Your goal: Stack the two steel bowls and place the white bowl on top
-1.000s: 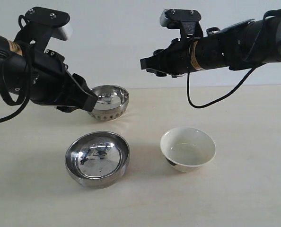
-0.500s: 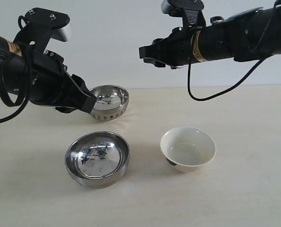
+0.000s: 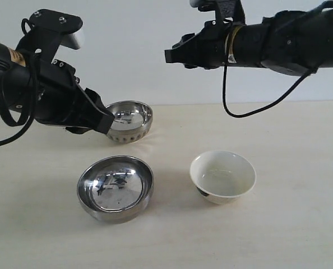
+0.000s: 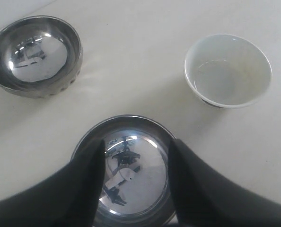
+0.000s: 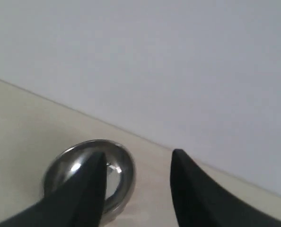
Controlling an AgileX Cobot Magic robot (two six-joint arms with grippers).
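Three bowls are sitting apart from one another on the pale tabletop (image 3: 301, 224), all upright with their mouths facing up. The wider steel bowl (image 3: 115, 189) is resting nearest the camera on the left, its plain mirror wall and rounded inside throwing back dark, warped reflections. The smaller steel bowl (image 3: 130, 120) is standing behind it, close to the far edge of the tabletop, deeper in shape and showing a ring of dimples around its lower side. The white bowl (image 3: 222, 175) is lying to the right of the wide one, well clear of both; it is glossy and cream-white, empty inside, and is carrying a small dark mark low on its outer side. The left claw (image 4: 136, 144) is hanging open above the tabletop, and in its wrist view its two dark fingers (image 4: 91, 165) are framing the wide steel bowl without touching it; seen from the exterior camera, its tips are overlapping the dimpled bowl's left rim. The right claw (image 3: 175, 56) is hovering high over the scene, pointing left, its jaws standing parted and holding nothing, with the dimpled bowl showing beneath them in its wrist view.
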